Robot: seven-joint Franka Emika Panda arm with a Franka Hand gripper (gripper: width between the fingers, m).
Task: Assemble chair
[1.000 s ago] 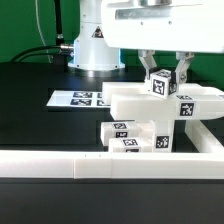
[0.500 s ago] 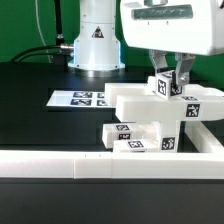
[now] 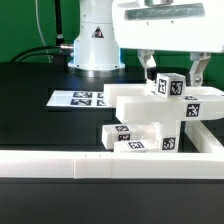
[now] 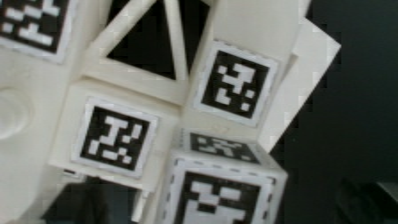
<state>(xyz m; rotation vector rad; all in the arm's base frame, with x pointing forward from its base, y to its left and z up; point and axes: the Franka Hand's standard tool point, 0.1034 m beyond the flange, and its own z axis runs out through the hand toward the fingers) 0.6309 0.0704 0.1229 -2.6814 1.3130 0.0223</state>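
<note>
Black tabletop [image 3: 30,125] carries everything, and a green wall [image 3: 18,25] is behind it. The chair [image 3: 140,104] stands partly built on the exterior view's right side. It is a stack of white pieces with black-and-white tags: a wide flat piece on top and blocks [image 3: 135,140] under it. On the top piece sits a small cube [image 3: 169,86], a little turned, with two side tags facing the camera.

My tool [image 3: 173,72] hangs directly over this cube with its jaws spread wide. The fingers [image 3: 149,63] stand one on each side of the cube. On the exterior view's right the gap to the cube is clear; on the other side it is narrower. I hold nothing.

My wrist [image 3: 165,25] comes down from above and points the tool straight at the chair. From the wrist view, white tagged faces [image 4: 235,82] fill the left and middle of the picture, very close.

Just in front of the chair a long white border rail [image 3: 70,165] runs across the tabletop. The marker board [image 3: 78,98] lies flat to the exterior view's left of the chair, before my white base [image 3: 95,42].
</note>
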